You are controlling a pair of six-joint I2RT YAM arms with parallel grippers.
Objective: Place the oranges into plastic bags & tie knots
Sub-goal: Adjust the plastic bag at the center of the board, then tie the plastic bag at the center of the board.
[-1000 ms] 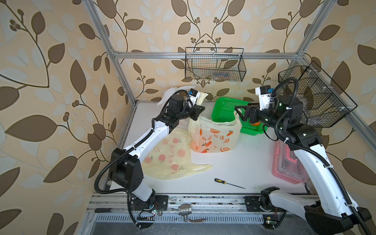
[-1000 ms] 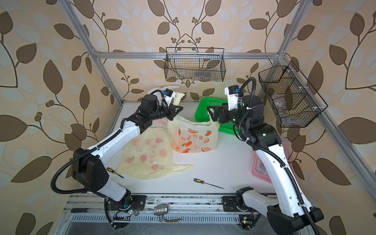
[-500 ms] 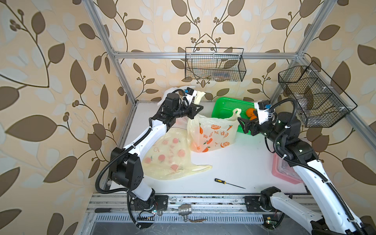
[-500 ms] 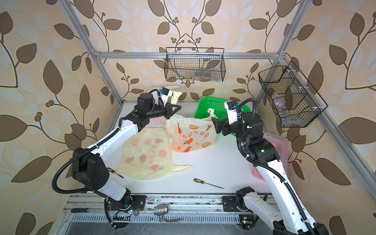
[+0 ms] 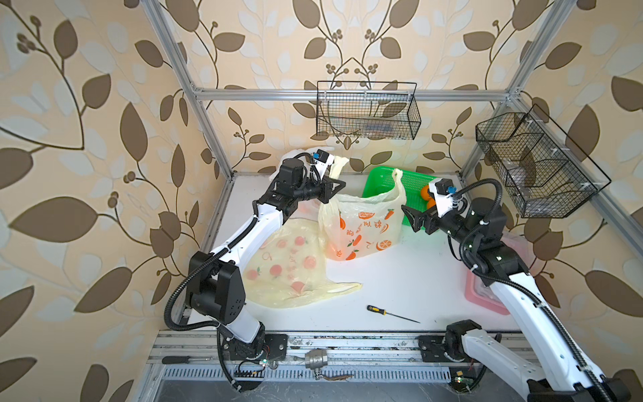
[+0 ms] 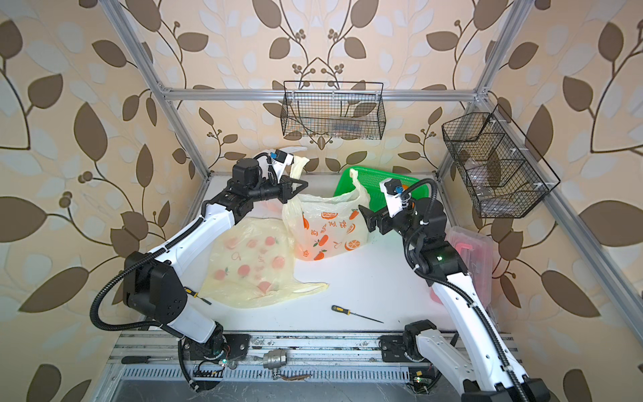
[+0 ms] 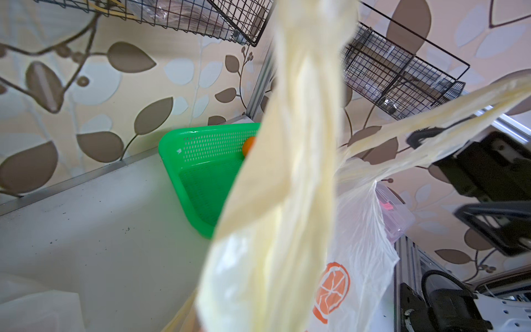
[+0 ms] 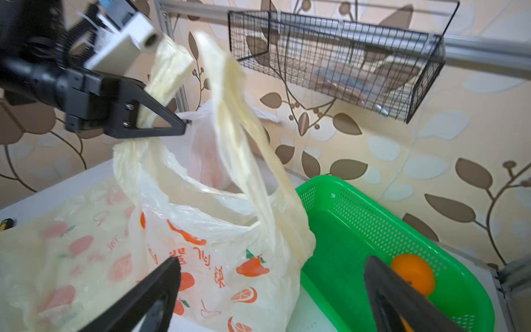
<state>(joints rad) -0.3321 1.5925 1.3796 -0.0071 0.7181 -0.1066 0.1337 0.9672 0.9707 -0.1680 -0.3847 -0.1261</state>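
Both top views were occupied at centre by the printed bag (image 5: 362,226) (image 6: 327,229), pale yellow with orange-fruit prints. It was stood upright on the white table (image 5: 400,275) with its mouth open and no knot tied. One handle (image 5: 338,167) was drawn up at the bag's upper left and was pinched in the left gripper (image 5: 339,184), whose jaws were clenched on the plastic. In the right wrist view the left gripper (image 8: 172,128) was seen with that strap bunched through it. The free handle (image 5: 397,181) was left standing at the bag's upper right, untouched. An orange glow was seen through the bag's lower left wall, but whether fruit lay inside could not be told.

Just right of the bag, the right gripper (image 5: 412,217) was held with its jaws spread wide and nothing between them. Behind it, toward the upper right of the table, two oranges (image 5: 426,193) were seen in the green basket (image 5: 382,175), partly hidden by the right wrist camera. One of these oranges (image 8: 413,273) was shown clearly in the right wrist view.

A second bag (image 5: 288,268), peach-printed, was laid flat at left of centre, its upper left edge covered by the left arm. A screwdriver (image 5: 389,313) was lying near the table's lower edge. A clear box with a pink rim (image 5: 483,301) was set at the right edge.
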